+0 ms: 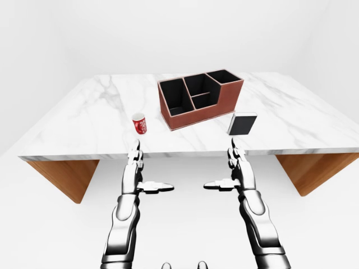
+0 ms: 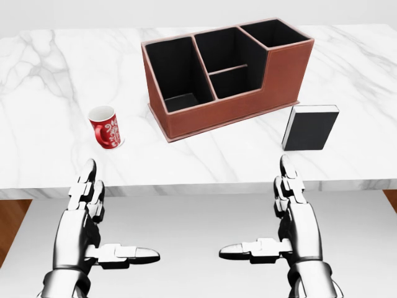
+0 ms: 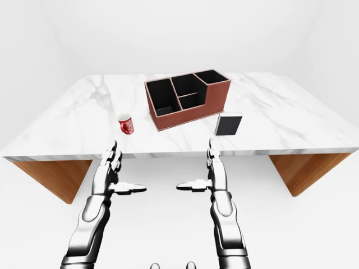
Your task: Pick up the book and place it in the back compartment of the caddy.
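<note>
The brown caddy [image 2: 226, 74] sits well beyond my hands, all compartments dark, showing nothing inside. The book [image 2: 310, 128] stands just past my right hand [image 2: 291, 211]; a red mug [image 2: 107, 127] stands past my left hand [image 2: 87, 214]. Both hands spread wide, holding nothing, short of the white marble table [image 2: 37, 93]. White walls surround.

**Cut Off and Concealed**

Table [image 2: 56, 74] cropped at left and right edges in head view; legs partly in sight there. Caddy [image 2: 248, 87] compartment floors mostly lost in black shadow. Mug [image 2: 107, 129] pattern too small to read. Book [image 2: 310, 128] cover blank-dark, title unreadable. Forearms clipped by bottom edge in every view.
</note>
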Robot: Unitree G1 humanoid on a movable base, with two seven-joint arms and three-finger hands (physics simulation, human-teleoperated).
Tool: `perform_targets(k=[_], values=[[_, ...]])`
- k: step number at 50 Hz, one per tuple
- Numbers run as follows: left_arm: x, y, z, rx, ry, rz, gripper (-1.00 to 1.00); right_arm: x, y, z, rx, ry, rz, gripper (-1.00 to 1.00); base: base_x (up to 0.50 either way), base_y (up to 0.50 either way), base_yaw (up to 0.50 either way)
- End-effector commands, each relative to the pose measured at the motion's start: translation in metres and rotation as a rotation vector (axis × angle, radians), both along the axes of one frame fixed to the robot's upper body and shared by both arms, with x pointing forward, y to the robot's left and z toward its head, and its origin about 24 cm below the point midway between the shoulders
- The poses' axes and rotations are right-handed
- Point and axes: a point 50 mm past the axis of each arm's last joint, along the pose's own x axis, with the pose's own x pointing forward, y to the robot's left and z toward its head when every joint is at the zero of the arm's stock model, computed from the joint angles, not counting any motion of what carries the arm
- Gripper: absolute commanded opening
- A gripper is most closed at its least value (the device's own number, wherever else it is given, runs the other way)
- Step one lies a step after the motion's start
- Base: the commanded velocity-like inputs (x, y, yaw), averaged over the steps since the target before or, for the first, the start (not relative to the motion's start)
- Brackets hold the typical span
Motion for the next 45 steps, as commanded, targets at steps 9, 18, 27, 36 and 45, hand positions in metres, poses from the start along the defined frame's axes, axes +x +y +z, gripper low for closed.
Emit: perform_targets(k=[9,18,27,36,45], values=[[-0.013,0.004,0.046,0.025,-0.153,-0.033,1.00,-0.005,-0.018,0.052,-0.001,-0.176,-0.022,1.00,0.00,0.00,0.00],[-0.016,0.008,0.070,0.041,-0.255,-0.033,1.00,-0.013,-0.020,0.080,-0.018,-0.301,-0.010,1.00,0.00,0.00,0.00],[-0.016,0.011,0.074,0.048,-0.274,-0.026,1.00,-0.015,-0.023,0.090,-0.030,-0.342,-0.015,1.00,0.00,0.00,0.00],[-0.017,0.011,0.080,0.050,-0.299,-0.029,1.00,-0.018,-0.024,0.095,-0.024,-0.368,0.013,1.00,0.00,0.00,0.00],[-0.018,0.011,0.081,0.048,-0.303,-0.029,1.00,-0.023,-0.025,0.106,-0.045,-0.414,0.023,1.00,0.50,0.00,0.00]])
